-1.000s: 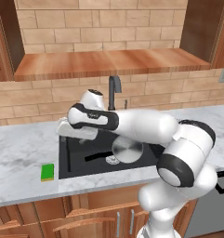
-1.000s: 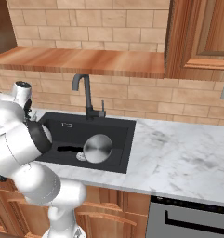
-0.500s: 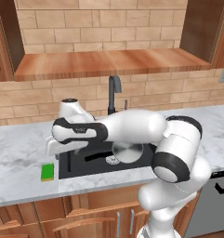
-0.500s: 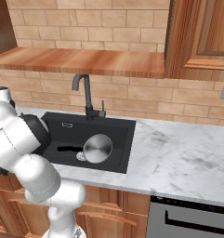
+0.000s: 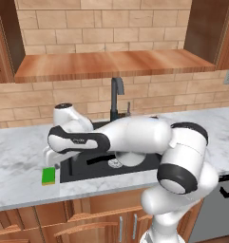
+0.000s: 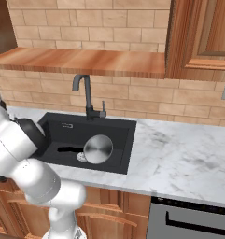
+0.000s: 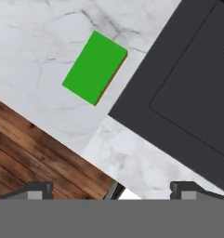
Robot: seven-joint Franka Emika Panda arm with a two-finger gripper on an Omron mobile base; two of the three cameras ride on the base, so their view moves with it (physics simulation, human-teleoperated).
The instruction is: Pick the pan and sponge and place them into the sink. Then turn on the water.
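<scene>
The white-grey marble counter (image 5: 21, 156) runs the width of the kitchen under a brick wall, its front edge meeting wooden cabinet fronts. Set into it is the large rectangular matte black sink (image 6: 118, 140), long axis along the counter, with a tall dark grey faucet (image 6: 86, 95) standing at its back rim. Broad bare marble lies to the right of the basin; a narrower strip lies to its left.

The small round silver-grey metal frying pan (image 6: 98, 149) leans tilted in the sink, beside the round drain, its straight black handle (image 6: 69, 149) pointing left along the basin's length.

The small bright green rectangular sponge (image 5: 48, 176) lies flat on the counter just beside the sink's left front corner, apart from the rim and near the counter's front edge. In the hand view its long axis runs slantwise, roughly parallel to the basin's edge, with its thin yellowish side towards the sink.

The two-finger gripper (image 7: 111, 188) hangs above the counter's front edge, jaws spread wide and empty, the sponge (image 7: 95, 67) ahead of it and a little to one side.
</scene>
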